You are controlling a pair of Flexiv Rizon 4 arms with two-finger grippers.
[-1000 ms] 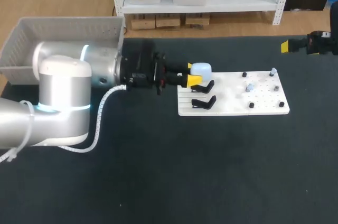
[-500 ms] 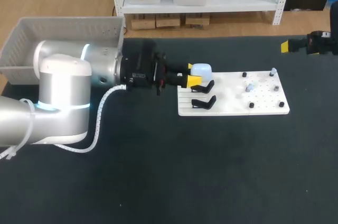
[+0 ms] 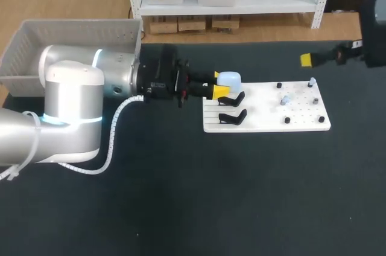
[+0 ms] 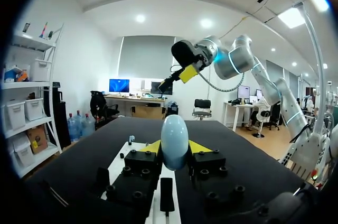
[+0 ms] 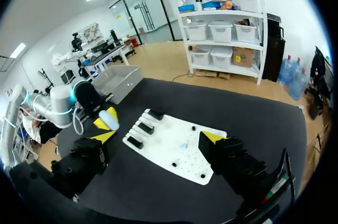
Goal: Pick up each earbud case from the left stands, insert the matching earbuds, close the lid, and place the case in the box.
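A pale blue earbud case [image 3: 230, 79] is held between the yellow tips of my left gripper [image 3: 220, 84], which is shut on it at the far left corner of the white board [image 3: 265, 117]. In the left wrist view the case [image 4: 174, 139] stands upright between the fingers. Black stands [image 3: 232, 99] sit on the board's left part. Small earbuds [image 3: 284, 100] rest among pegs on its right part. My right gripper [image 3: 309, 60] hangs open above the table, beyond the board's far right corner. From the right wrist its open gripper [image 5: 158, 138] looks down on the board [image 5: 174, 147] and case [image 5: 109, 120].
A grey slatted box [image 3: 36, 44] stands at the table's far left, behind my left arm. Dark tabletop [image 3: 211, 195] stretches in front of the board.
My right gripper has moved left, closer to the board's far right corner. The left arm and the case have not moved.
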